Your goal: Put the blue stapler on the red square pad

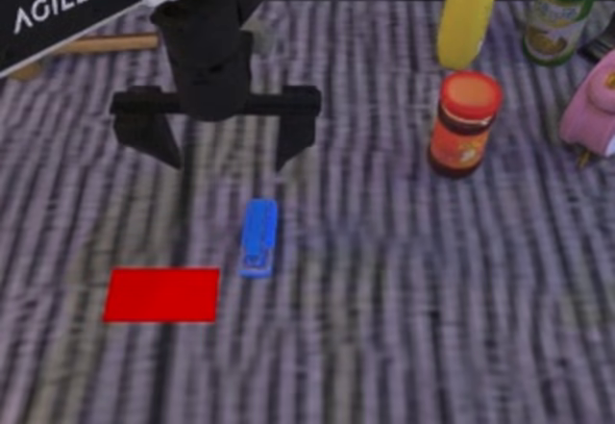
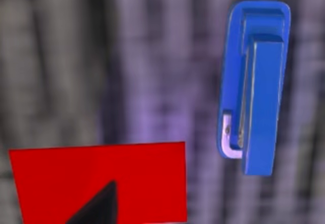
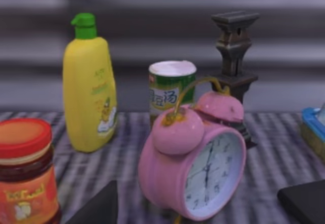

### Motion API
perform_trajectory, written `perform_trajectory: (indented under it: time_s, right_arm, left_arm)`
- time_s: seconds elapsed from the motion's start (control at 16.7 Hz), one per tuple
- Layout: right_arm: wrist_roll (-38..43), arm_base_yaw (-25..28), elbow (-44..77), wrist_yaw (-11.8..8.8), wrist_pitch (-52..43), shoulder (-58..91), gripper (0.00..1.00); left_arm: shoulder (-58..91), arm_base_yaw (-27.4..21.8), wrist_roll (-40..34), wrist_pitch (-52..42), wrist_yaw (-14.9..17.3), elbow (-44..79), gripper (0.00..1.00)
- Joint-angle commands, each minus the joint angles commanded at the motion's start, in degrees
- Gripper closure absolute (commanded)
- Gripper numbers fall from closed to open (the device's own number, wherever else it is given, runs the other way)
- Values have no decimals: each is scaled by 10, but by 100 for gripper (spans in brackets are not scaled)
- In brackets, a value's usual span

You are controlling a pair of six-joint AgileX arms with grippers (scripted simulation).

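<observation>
From above, the left gripper (image 1: 228, 145) hangs over the table with its fingers spread wide and nothing between them. The stapler (image 1: 258, 237) lies flat on the cloth at about five o'clock from that gripper, near it but apart, with its long axis running close to twelve-to-six, tilted a touch. The pad (image 1: 161, 294) sits at about eight o'clock from the stapler, just beside it without touching — so the carry would be short. The jar (image 1: 464, 122), well off at two o'clock, is out of the way. The left arm is plainly the nearer one; the right gripper does not show in this view.

At the left wrist, the stapler (image 2: 255, 87) lies lengthwise off to one side of the pad (image 2: 99, 183), a strip of cloth between them, and a dark fingertip (image 2: 99, 206) shows over the pad. The gripper seems to sit nearer the stapler than the pad — I judge it must shift toward five o'clock before closing across the stapler's narrow width.

At the right wrist, the clock (image 3: 195, 165), the bottle (image 3: 90, 92), the jar (image 3: 25, 173) and other things appear; that arm looks parked at the table's right, and whether its fingers are apart I cannot tell
</observation>
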Motion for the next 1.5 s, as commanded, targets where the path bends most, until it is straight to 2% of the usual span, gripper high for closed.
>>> perform_trajectory:
  time_s: [0.24,0.6,0.78,1.14,1.44,1.5]
  right_arm:
    - [0,0,0,0,0,0,0]
    - [0,0,0,0,0,0,0]
    - [0,0,0,0,0,0,0]
    - [0,0,0,0,0,0,0]
    - [0,0,0,0,0,0,0]
    - [0,0,0,0,0,0,0]
  left_arm:
    - [56,-15,-14,-34,-1,59,0]
    - [56,-12,-14,-31,-1,56,0]
    - [65,-13,-12,9,-1,22,0]
    - [100,-13,-12,156,0,-85,0]
    - [103,-13,-12,168,0,-96,0]
    - [103,-13,-12,168,0,-96,8]
